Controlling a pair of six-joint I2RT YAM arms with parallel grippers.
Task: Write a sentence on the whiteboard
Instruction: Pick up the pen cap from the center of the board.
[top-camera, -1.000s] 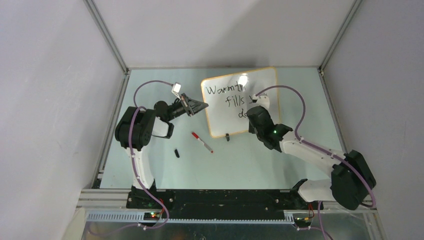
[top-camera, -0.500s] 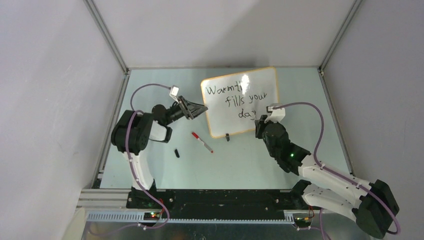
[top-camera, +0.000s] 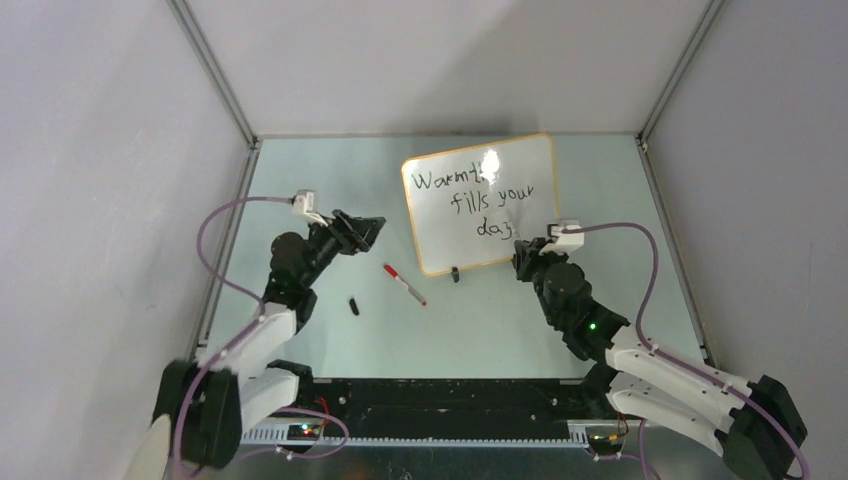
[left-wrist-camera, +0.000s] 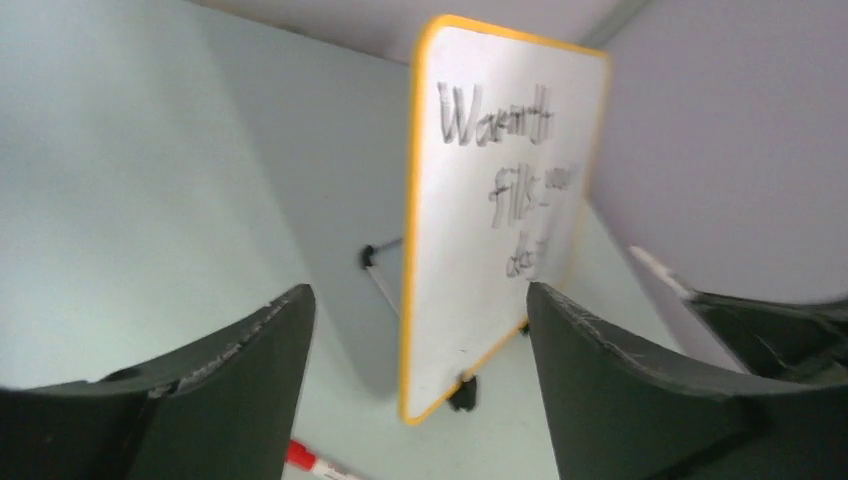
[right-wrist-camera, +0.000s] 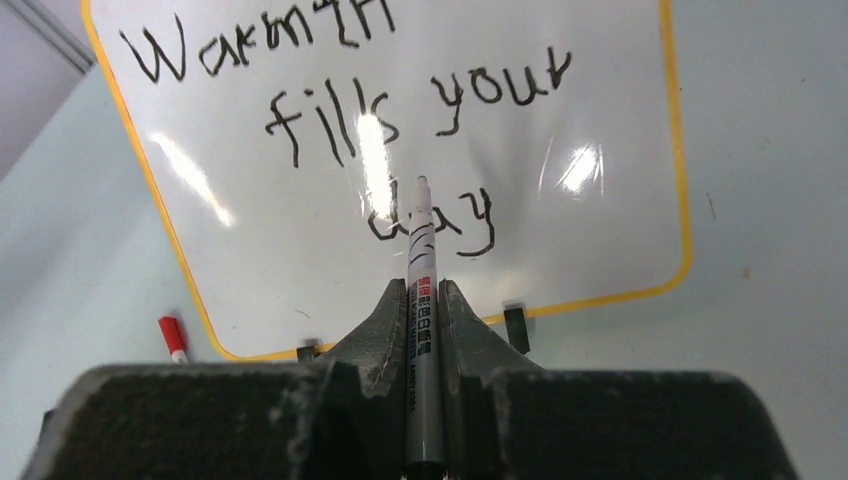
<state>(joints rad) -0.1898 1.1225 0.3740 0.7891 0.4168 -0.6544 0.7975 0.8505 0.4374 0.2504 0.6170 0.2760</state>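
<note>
I work in a robot test lab. My flat pale green table (top-camera: 480, 320) sits boxed in by plain grey walls (top-camera: 90, 150) and thin silver metal bars (top-camera: 213, 72), and thin purple cables (top-camera: 235, 200) loop above it.

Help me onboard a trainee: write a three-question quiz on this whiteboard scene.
1. True or false: the right tool grips a marker.
2. The sentence on the whiteboard ends with: A) fills B) day C) your.
3. Fill in: the left tool is ___, holding nothing.
Key: 1 true; 2 B; 3 open.
</note>
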